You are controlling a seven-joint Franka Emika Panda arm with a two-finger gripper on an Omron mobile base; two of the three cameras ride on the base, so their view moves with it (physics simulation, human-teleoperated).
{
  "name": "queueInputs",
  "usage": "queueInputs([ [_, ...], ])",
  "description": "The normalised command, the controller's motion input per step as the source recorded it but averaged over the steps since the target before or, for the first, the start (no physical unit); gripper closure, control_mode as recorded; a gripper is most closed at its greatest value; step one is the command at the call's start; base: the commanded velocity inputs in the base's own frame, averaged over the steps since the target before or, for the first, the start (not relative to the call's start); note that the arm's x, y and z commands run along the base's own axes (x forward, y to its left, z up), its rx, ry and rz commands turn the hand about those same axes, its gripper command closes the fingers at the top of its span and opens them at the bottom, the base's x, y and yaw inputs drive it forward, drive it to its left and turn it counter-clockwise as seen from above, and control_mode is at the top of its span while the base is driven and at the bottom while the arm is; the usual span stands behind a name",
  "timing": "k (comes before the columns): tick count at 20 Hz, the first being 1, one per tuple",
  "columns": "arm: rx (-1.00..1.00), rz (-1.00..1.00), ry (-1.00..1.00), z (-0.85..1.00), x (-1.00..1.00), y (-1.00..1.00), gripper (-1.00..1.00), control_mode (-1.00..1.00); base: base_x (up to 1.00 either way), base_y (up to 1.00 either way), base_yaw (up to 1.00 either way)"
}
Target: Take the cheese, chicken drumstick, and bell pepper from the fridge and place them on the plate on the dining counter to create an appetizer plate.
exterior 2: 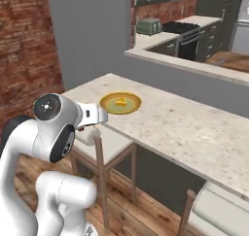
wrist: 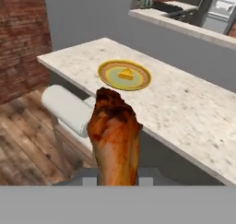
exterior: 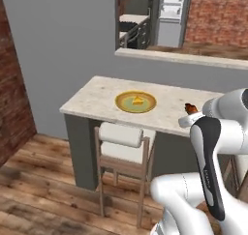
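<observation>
The chicken drumstick (wrist: pixel 114 135), brown-orange, stands up close in the hand view with my gripper (exterior: pixel 190 114) shut on it. It hangs at the near edge of the dining counter (exterior: pixel 97 96), right of the plate (exterior: pixel 135 102). The plate has a yellow rim and a pale green centre (wrist: pixel 110 78). The cheese (wrist: pixel 125 73), a small yellow wedge, lies in its middle and also shows from the right base (exterior 2: pixel 120 102). The fridge (exterior: pixel 170 16) stands far back through the wall opening, its white shelves showing. The bell pepper is out of view.
A wooden stool with a white cushion (exterior: pixel 121 137) is tucked under the counter's near edge, just below my hand. A brick wall (exterior: pixel 12 98) bounds the left. A cream-topped ledge (exterior: pixel 193 55) runs behind the counter. The counter slab right of the plate (exterior 2: pixel 185 128) is bare.
</observation>
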Motion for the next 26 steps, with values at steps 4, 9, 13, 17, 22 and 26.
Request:
queueInputs([
  [4,0.0,0.0,0.0,0.0,0.0,0.0,1.0,1.0,0.96,0.96,-0.48],
  [9,0.0,0.0,0.0,0.0,0.0,0.0,1.0,1.0,0.99,0.82,-0.47],
  [13,0.0,0.0,0.0,0.0,0.0,0.0,1.0,1.0,1.0,0.45,-0.41],
  [17,0.0,0.0,0.0,0.0,0.0,0.0,1.0,1.0,1.0,0.04,-0.27],
  [22,0.0,0.0,0.0,0.0,0.0,0.0,1.0,1.0,1.0,-0.01,-0.16],
  [26,0.01,-0.13,0.0,-0.05,1.0,0.09,1.0,-1.0,0.0,0.0,0.0],
])
